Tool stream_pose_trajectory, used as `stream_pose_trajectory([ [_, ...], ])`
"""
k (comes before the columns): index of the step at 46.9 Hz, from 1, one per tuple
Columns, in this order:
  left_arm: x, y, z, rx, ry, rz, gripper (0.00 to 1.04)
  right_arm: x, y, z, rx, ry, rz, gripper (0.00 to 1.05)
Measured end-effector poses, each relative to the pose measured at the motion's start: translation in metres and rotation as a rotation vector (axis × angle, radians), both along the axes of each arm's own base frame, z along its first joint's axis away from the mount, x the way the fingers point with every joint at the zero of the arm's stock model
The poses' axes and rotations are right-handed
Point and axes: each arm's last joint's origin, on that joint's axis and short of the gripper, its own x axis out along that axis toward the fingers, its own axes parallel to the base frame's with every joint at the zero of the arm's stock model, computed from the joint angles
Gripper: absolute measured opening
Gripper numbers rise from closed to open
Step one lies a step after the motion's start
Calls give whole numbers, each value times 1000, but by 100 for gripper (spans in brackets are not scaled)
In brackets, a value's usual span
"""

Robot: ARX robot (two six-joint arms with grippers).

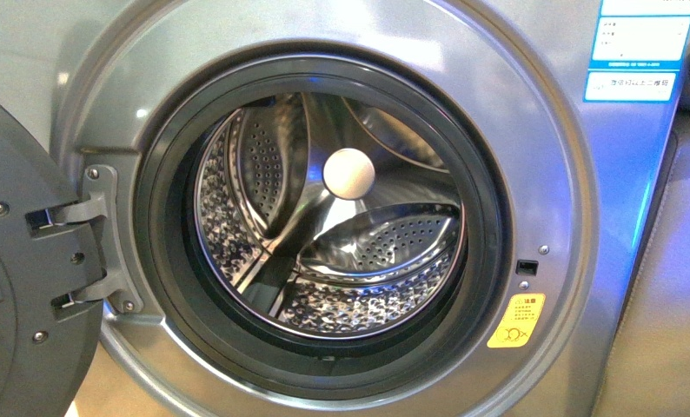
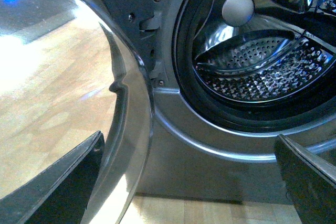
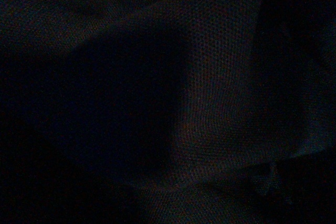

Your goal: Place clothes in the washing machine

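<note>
One washing machine (image 1: 576,174) — one drum (image 1: 394,236), one door (image 1: 29,339), one yellow sticker (image 1: 516,321)

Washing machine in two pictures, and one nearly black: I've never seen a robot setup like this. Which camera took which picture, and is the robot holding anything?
This is a robot with two arms, each ending in a gripper, a two-fingered clamp. The front view comes from a camera on its body, facing the washing machine; its door is swung open on the left and the steel drum shows only bare metal. No arm appears there. The left wrist view comes from a camera on the left arm: the two dark wedges framing that picture are the fingers of the left gripper, spread wide with nothing between them. The right wrist view is dark, but it shows cloth close to that arm's camera.
</note>
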Motion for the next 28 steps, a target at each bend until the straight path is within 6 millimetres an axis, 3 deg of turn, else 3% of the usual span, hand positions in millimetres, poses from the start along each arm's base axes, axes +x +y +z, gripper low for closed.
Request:
stream_pose_trajectory([
  [28, 0, 0, 0, 0, 0, 0, 98, -15, -11, -33, 7, 20, 2, 97],
])
